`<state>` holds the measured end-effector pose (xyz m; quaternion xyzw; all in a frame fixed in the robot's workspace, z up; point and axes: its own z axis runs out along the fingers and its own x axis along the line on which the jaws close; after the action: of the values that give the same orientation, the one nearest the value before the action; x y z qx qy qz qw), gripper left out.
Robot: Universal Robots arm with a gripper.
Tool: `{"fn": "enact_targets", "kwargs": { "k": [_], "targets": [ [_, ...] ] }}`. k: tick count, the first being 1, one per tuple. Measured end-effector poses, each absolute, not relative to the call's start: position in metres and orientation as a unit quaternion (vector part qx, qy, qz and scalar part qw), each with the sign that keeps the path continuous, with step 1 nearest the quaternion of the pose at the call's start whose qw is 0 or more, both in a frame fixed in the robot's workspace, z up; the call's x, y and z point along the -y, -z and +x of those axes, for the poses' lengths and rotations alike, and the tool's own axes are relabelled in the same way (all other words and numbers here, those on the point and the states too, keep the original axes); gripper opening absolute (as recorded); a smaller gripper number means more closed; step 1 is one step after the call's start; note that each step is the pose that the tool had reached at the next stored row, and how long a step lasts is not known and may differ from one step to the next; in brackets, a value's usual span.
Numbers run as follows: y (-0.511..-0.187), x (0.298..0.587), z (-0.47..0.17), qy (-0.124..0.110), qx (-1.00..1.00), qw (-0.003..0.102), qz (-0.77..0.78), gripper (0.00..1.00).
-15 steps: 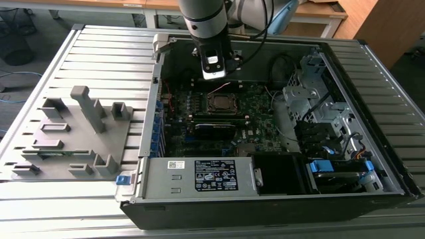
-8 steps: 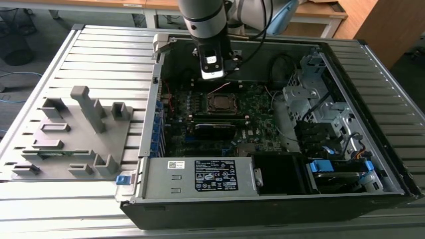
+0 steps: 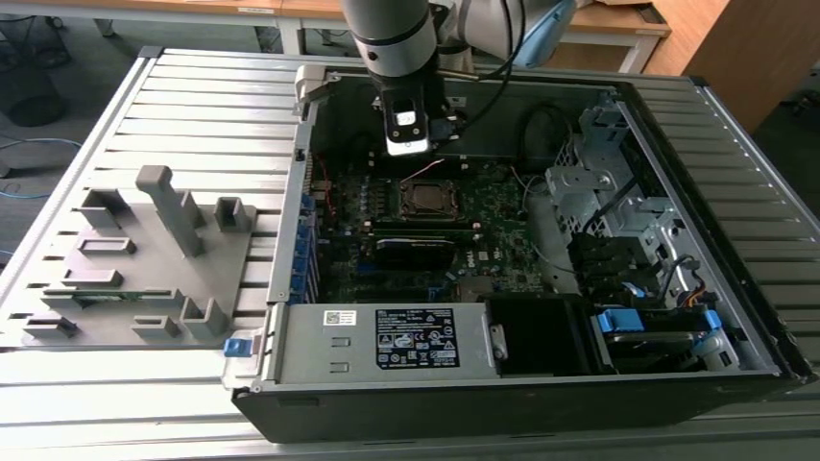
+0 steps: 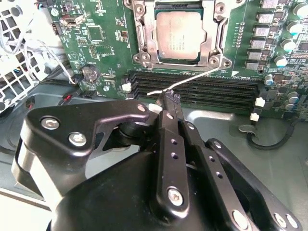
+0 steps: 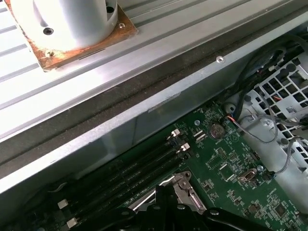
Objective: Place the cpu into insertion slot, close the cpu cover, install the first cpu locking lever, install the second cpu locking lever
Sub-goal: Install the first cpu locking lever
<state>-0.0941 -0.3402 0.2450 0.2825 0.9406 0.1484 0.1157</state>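
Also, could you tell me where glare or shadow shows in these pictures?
Second wrist view: soft sheen on the cpu, highlights along the black gripper. Exterior view: a blown-out white patch on the gripper, computer case interior dim. First wrist view: pale mounting column nearly overexposed.

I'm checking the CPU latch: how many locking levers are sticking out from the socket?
1: the locking lever slants from the insertion slot corner to the gripper. Another may lie flat, hidden.

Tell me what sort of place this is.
Probably a robotics lab or test bench for computer assembly. An open desktop computer case lies on a slotted metal table, a grey fixture plate sits beside it, and a robot arm reaches into the case. Wooden desks stand behind.
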Motion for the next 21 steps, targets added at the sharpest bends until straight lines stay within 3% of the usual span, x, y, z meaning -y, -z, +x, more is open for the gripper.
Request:
{"fn": "enact_targets", "kwargs": {
  "k": [21],
  "targets": [
    [-0.234,0.337,-0.094,-0.153,-0.94,0.115,0.283,0.1]
  ]
}}
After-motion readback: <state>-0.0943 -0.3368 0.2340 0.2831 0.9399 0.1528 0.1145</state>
